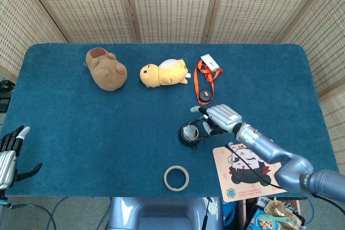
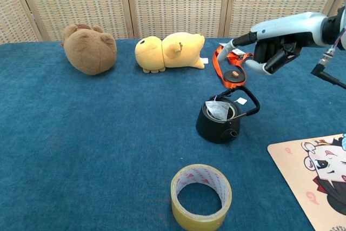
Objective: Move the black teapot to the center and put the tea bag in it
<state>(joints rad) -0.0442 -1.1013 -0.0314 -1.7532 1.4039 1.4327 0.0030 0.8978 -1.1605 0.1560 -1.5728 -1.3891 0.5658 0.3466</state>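
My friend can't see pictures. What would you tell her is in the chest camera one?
A black teapot sits mid-table on a blue cloth with a tea bag inside it, while the robot's right hand hovers above and behind it, holding nothing. Around it lie a brown plush, a yellow plush, an orange lanyard and a tape roll.

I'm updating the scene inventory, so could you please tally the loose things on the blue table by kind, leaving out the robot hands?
Plush toys: 2 (brown plush, yellow plush)
Teapots: 1 (black teapot, with the tea bag in it)
Tea bags: 1
Tape rolls: 1 (tape roll)
Lanyards: 1 (orange lanyard)
Cartoon mats: 1 (cartoon mat)
Teapot lids: 1 (black teapot lid)
Total: 8
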